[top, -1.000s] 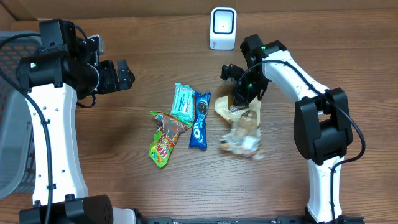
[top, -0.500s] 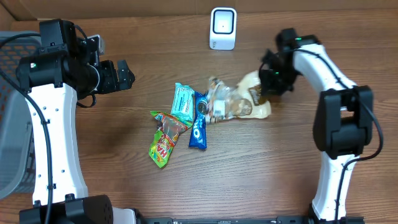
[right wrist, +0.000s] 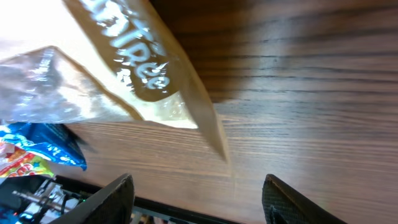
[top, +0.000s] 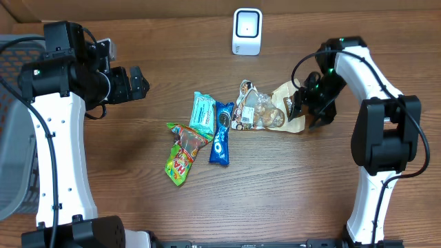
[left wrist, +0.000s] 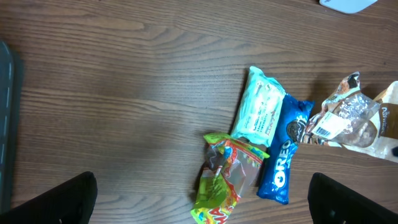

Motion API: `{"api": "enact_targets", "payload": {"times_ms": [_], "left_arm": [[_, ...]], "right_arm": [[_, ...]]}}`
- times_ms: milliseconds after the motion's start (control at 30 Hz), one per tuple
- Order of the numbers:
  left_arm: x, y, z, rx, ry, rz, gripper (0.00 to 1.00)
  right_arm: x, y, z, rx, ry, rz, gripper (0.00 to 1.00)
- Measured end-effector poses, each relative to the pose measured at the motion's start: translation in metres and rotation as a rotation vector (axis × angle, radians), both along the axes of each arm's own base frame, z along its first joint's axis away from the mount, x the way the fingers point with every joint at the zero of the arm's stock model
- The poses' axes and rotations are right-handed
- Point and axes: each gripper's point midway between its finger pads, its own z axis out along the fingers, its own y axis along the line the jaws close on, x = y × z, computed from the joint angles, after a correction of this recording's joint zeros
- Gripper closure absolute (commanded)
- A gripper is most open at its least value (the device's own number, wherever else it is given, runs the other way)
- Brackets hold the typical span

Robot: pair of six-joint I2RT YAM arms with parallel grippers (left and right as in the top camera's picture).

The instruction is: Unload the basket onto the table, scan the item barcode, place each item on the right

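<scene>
Our right gripper [top: 307, 109] has its jaws apart and clamps nothing. The snack bag [top: 267, 114] lies flat just ahead of its fingers, with the beige end nearest to them and the white label [top: 242, 118] at the far end, facing up. The scanner [top: 247, 32] stands well apart from the gripper, beyond the bag. We judge that the scan is not yet done. The next move calls for lifting away from the bag and leaving it on the table. Our left gripper [top: 138, 83] hangs wide open, far from the bag.
</scene>
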Motion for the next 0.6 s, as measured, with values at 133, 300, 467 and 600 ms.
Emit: {"api": "enact_targets", "payload": {"times_ms": [133, 300, 467, 600], "left_arm": [[0.000, 0.000, 0.000, 0.000, 0.000, 0.000, 0.00], [0.000, 0.000, 0.000, 0.000, 0.000, 0.000, 0.00], [0.000, 0.000, 0.000, 0.000, 0.000, 0.000, 0.00], [0.000, 0.000, 0.000, 0.000, 0.000, 0.000, 0.00]], "right_arm": [[0.036, -0.008, 0.031, -0.031, -0.148, 0.018, 0.14], [0.107, -0.013, 0.085, -0.063, -0.505, 0.067, 0.12], [0.138, 0.003, 0.110, -0.022, -0.734, 0.254, 0.07], [0.134, 0.033, 0.107, 0.032, -0.806, 0.489, 0.06]]}}
